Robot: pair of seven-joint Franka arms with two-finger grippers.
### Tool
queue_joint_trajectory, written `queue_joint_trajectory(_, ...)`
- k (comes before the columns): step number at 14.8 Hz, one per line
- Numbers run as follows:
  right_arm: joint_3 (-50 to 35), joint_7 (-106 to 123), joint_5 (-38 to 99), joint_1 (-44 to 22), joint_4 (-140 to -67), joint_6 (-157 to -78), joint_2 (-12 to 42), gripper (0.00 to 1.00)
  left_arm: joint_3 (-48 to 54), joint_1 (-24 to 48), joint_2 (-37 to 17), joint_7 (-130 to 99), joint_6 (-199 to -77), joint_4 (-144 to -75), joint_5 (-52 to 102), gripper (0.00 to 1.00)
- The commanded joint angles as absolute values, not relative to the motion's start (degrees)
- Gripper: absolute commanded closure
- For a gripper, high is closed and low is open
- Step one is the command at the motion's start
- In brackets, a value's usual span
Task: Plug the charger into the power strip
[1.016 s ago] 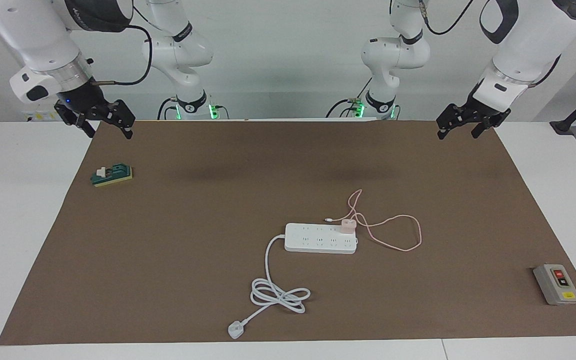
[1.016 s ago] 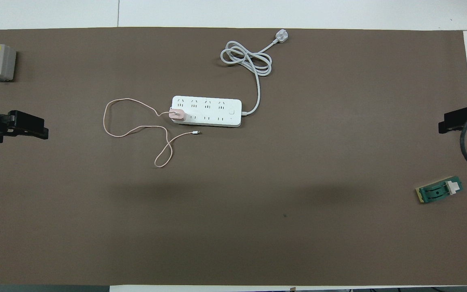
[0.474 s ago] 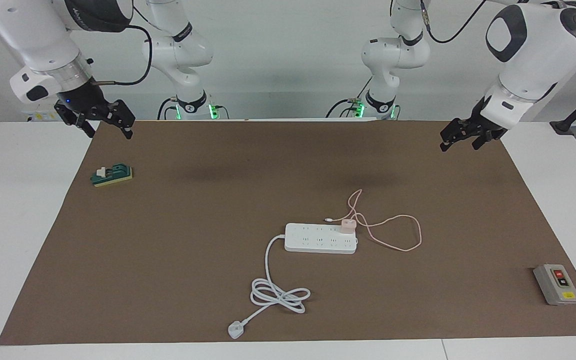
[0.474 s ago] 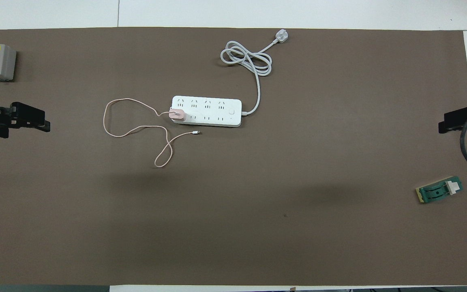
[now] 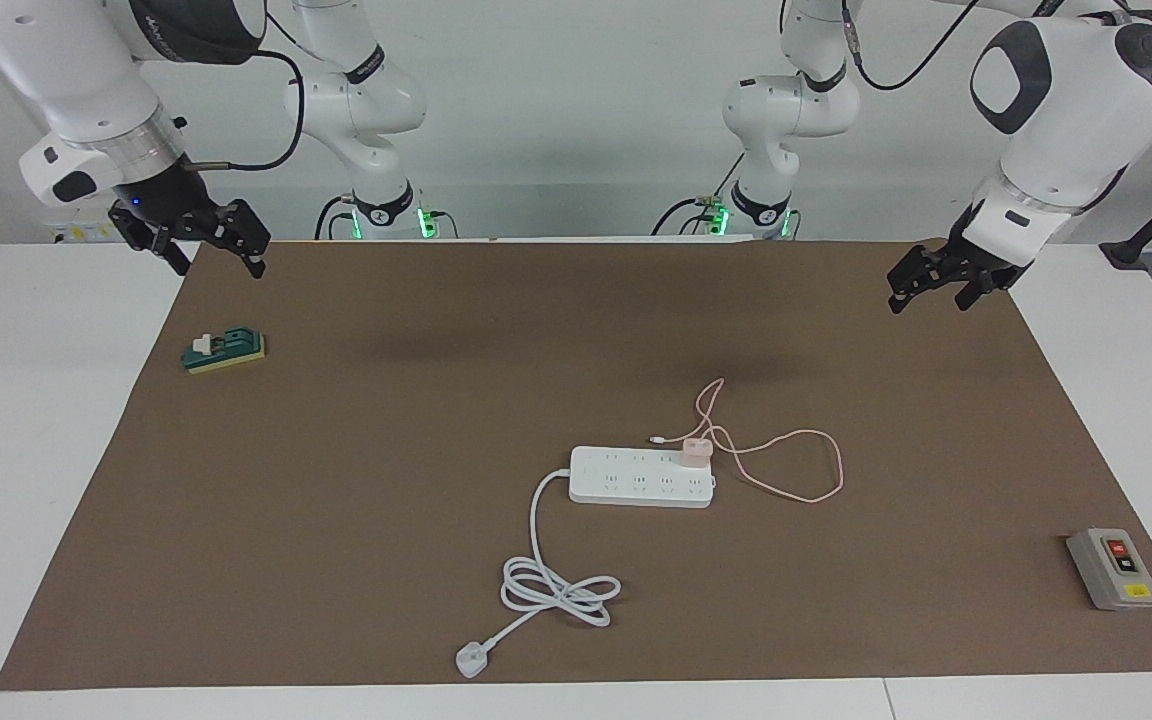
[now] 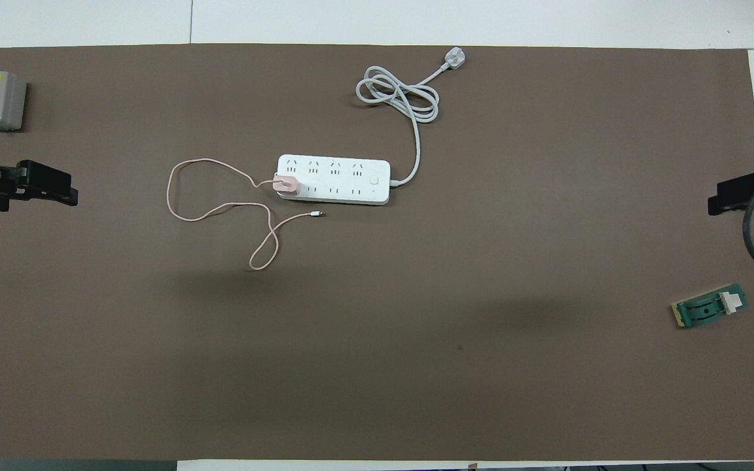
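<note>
My charger (image 5: pixel 697 451) sits at the power strip's (image 5: pixel 639 477) nine-o'clock end, light and rigid, cable limp; I'd pinch the cube's flat sides. Left tool (image 5: pixel 933 273) and right tool (image 5: pixel 204 237) hang apart, empty.

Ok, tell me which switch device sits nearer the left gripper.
The grey push-button box, with red and black buttons, at the left arm's end of the mat. The green switch block lies below the right gripper.

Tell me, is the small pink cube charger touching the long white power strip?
Touching: the facing view shows the charger sitting on the power strip, at its end toward the left arm.
</note>
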State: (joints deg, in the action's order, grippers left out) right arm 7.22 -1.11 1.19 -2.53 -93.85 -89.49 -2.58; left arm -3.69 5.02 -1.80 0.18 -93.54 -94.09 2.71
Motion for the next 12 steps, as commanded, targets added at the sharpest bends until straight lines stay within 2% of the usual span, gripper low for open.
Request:
queue_joint_trajectory(1, 6.15, 0.09, 0.53, -1.32, -94.13, -89.38, -3.16, 0.00, -3.52, 4.83, -2.37, 1.58, -94.13, -93.16, 1.76, 0.00)
queue_joint_trajectory(12, 6.15, 0.09, 0.53, -1.32, -94.13, -89.38, -3.16, 0.00, -3.52, 4.83, -2.29, 0.79, -95.01, -93.16, 2.20, 0.00)
